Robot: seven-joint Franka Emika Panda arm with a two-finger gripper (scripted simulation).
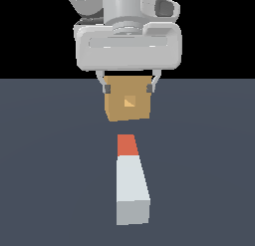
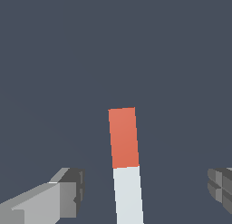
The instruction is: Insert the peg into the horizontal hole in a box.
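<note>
Peg [image 1: 131,183], long square-section bar, pale grey-white with orange-red end section, lies flat on dark slate-grey floor [image 1: 209,165], orange-red end pointing at 12 o'clock toward the box in the exterior view. Tan-brown cube-like box [image 1: 128,101] sits apart from that end, its small lighter-tan square hole [image 1: 129,101] in the centre of the facing side. White gripper [image 1: 128,88] hangs above, fingers [image 2: 68,193] spread wide, holding nothing. Wrist view: peg lies between the two fingers, touching neither.

Flat slate-grey table [image 1: 55,165] under a black void.
The black fills the frame's upper third; lighting is even, shadowless.
</note>
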